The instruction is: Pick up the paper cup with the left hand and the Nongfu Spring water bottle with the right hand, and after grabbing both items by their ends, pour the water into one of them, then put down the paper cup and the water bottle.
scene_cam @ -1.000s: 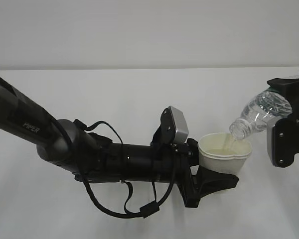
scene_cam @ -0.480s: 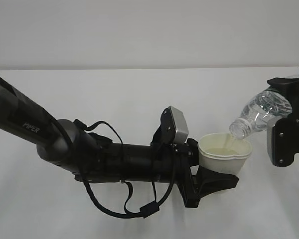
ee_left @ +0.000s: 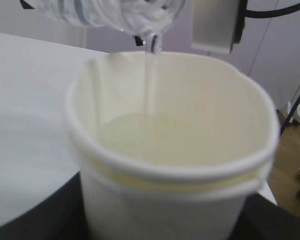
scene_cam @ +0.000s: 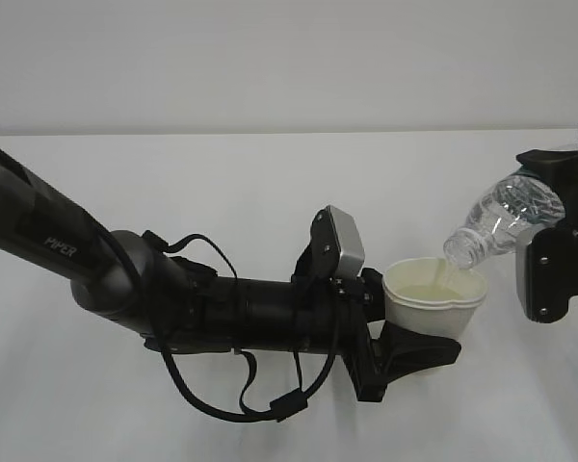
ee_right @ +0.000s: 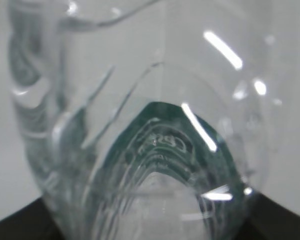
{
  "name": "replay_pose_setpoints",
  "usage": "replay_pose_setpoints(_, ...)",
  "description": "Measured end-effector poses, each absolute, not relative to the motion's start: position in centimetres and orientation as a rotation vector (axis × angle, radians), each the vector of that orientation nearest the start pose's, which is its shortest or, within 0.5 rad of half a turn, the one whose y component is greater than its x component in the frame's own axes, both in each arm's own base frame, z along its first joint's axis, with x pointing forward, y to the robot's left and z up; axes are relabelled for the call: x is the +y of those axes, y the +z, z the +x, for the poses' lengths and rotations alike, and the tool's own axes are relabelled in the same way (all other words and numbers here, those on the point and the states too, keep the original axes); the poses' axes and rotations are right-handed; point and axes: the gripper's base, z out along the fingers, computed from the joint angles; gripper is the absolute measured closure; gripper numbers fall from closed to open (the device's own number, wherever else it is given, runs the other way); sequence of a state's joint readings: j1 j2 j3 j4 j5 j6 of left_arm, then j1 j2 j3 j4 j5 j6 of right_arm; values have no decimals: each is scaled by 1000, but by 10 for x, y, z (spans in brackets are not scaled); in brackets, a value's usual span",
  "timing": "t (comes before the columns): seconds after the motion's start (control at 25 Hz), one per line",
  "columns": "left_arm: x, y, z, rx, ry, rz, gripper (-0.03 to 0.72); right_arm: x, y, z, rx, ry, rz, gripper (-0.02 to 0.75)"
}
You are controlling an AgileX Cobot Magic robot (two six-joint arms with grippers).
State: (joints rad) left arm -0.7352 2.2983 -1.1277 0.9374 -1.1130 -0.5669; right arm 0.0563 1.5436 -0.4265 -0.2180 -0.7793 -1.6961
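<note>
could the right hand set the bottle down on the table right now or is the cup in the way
Probably not straight down: the bottle is tilted with its mouth over the paper cup, which the left gripper holds just below. Bare table lies nearer the right gripper, so drawing back first looks workable.

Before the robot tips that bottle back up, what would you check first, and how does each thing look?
1. Paper cup gripped by left hand: ok.
2. Water bottle gripped by right hand: ok.
3. Bottle mouth above the cup opening: ok.
4. Water stream landing inside the cup: ok.
5. Cup level below the rim: ok.
6. Table free of spills: cannot tell.
</note>
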Motion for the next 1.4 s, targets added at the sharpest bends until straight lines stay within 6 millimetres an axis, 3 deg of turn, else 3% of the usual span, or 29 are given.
replay_pose_setpoints(1.4, -327, 83, 264, 1463, -1242, 1204, 253, 29, 179, 265, 1032, -1107, -1694, 288)
